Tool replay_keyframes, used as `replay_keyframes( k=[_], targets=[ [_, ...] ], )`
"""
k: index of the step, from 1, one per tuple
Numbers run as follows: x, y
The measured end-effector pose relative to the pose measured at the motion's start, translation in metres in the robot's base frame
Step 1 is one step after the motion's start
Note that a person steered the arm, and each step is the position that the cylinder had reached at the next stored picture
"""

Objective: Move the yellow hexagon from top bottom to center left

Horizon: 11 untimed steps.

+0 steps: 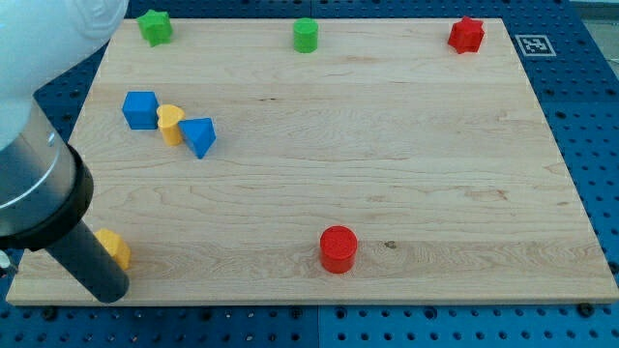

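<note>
The single camera view shows a wooden board point(387, 145) carrying eight blocks, placed here against the red cylinder point(338, 248) that stands near the board's bottom edge, a little right of the middle. There are two red blocks: that cylinder and a red star-like block point(466, 35) far up and to its right, in the top right corner. There are two green blocks: a green cylinder point(306, 35) almost straight above the red cylinder at the top edge, and a green star-like block point(154, 26) up and far to its left. There are two blue blocks, a blue cube point(140, 109) and a blue triangular block point(199, 135), both up and left of the red cylinder, with a yellow rounded block point(170, 124) touching between them. The second yellow piece, the yellow hexagon point(115, 248), lies level with the red cylinder, far to its left by the bottom left corner, half hidden behind the dark rod point(92, 261). The arm has no jaws; its tip point(108, 290) sits just beside the hexagon, seemingly touching it.
</note>
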<state>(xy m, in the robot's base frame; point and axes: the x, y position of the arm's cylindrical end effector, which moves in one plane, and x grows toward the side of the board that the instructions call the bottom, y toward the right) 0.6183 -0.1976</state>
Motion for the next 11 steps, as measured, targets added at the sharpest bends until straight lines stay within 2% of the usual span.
replay_keyframes(
  k=[2, 5, 8, 11],
  targets=[
    [-0.01, -0.007],
    [-0.062, -0.02],
    [-0.074, -0.04],
    [-0.131, -0.04]
  ],
)
